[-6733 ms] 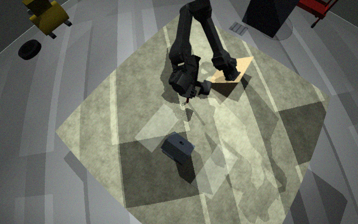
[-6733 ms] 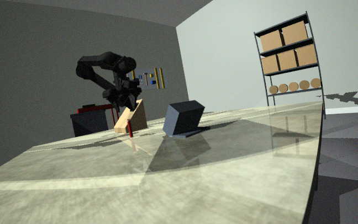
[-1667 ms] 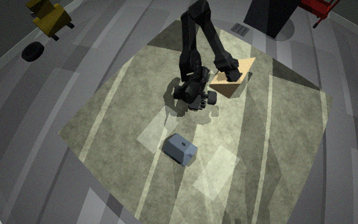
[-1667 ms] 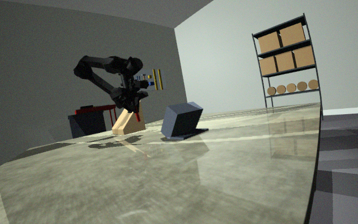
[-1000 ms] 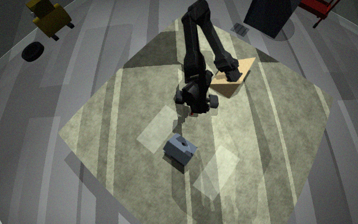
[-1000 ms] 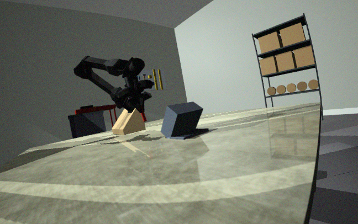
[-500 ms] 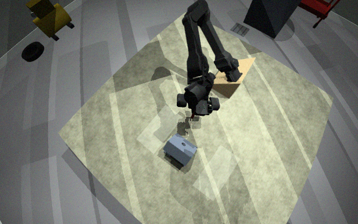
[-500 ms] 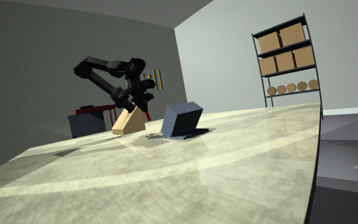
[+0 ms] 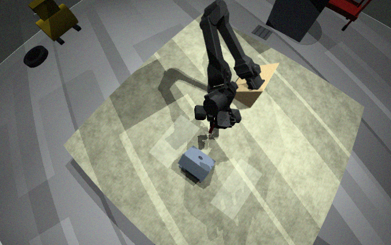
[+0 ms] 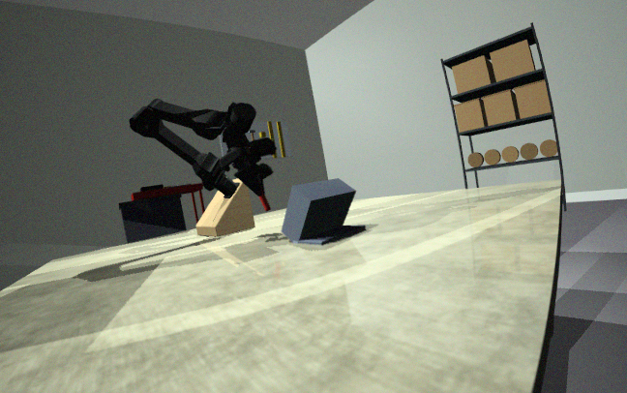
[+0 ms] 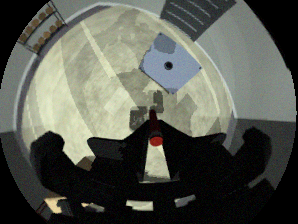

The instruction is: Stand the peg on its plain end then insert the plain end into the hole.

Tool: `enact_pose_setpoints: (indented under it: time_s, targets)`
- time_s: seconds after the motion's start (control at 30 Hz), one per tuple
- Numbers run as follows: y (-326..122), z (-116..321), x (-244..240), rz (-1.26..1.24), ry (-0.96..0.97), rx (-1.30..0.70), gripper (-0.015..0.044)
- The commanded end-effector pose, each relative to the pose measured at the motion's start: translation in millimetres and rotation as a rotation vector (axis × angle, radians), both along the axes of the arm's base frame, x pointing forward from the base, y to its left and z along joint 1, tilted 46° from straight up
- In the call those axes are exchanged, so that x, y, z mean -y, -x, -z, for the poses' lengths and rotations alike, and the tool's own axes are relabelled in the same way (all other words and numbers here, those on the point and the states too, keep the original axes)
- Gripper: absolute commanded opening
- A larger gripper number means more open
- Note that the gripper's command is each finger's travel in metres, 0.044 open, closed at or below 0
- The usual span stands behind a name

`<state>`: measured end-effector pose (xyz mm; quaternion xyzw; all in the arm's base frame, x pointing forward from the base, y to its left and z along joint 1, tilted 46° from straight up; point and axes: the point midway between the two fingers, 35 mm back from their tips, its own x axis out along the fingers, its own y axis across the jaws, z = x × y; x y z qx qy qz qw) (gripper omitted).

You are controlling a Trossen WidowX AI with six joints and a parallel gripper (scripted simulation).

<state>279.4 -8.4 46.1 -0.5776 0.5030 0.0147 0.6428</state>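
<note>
A blue-grey sloped panel (image 9: 188,163) (image 10: 301,210) (image 11: 186,75) stands on the table, with one dark round hole (image 9: 200,157) (image 11: 168,65) in its face. My gripper (image 9: 213,123) (image 10: 260,192) (image 11: 153,121) is shut on the red peg (image 9: 211,130) (image 10: 264,202) (image 11: 156,141) and holds it above the table, short of the panel. The peg is tilted, with its far end pointing down and outward from the fingers. Its bright red near end shows between the fingers in the wrist view. I cannot make out the white band. The hole looks empty.
A tan wedge block (image 9: 270,70) (image 10: 224,220) sits under the arm's forearm, behind the gripper. The table (image 9: 301,136) (image 10: 339,310) carries shadows of the arm and pale patches. A shelf with boxes (image 10: 498,108) stands beyond the table.
</note>
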Motion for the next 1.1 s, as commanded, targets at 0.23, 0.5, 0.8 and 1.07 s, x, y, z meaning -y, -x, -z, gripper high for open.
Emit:
enact_pose_setpoints:
  time_s: [0.23,0.5,0.8,1.07]
  targets:
    - [-3.5,7.4,-5.7,-0.068,0.017,0.003,0.0000]
    - [-6.6,10.0,-9.9,-0.114,0.030,0.016,0.0000]
    - [-9.6,12.4,-14.5,-0.165,0.045,0.032,0.0000]
    - [-11.9,13.9,-18.4,-0.210,0.061,0.046,0.0000]
